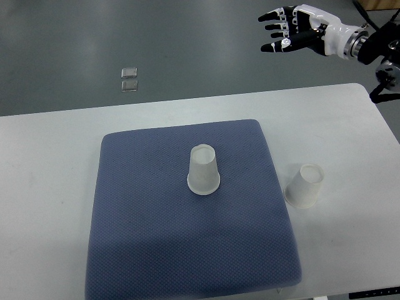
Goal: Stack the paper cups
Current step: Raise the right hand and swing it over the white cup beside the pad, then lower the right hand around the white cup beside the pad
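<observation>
One white paper cup (204,170) stands upside down near the middle of the blue mat (144,219). A second white paper cup (305,185) stands upside down on the white table, just off the mat's right edge. My right hand (282,29) hangs high over the floor beyond the table's far edge, at the upper right, fingers spread and holding nothing. It is well away from both cups. My left arm does not show.
The white table (44,187) ends near the picture's right side and along its far edge, with grey floor beyond. Two small clear squares (130,79) lie on the floor at the upper left.
</observation>
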Available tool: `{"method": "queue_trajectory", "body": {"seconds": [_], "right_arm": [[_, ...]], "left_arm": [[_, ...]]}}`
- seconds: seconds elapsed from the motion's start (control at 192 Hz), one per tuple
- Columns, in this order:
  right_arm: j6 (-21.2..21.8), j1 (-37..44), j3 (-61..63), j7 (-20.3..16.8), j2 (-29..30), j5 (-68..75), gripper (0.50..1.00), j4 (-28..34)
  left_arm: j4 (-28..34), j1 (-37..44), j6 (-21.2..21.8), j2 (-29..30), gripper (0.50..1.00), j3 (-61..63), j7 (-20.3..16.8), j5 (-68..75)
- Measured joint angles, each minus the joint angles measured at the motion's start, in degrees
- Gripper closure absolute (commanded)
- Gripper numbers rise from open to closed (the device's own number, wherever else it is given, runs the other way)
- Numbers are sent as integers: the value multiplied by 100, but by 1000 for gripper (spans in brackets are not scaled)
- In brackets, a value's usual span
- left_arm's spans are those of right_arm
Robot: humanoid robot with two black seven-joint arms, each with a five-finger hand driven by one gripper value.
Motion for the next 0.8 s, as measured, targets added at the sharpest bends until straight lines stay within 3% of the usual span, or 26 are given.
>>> {"method": "queue_trajectory", "body": {"seconds": [0.141, 0.292, 0.802], "right_arm": [[550, 368, -384, 1, -415, -979, 579, 555], [831, 761, -1087, 29, -703, -1846, 579, 1196], [769, 1016, -2367, 56, -772, -3746, 579, 1708]], "left_arm": [[0, 0, 0, 0, 500, 0, -1, 0], [0, -1, 0, 0, 500, 0, -1, 0], [0, -2, 0, 0, 500, 0, 1, 0]]}}
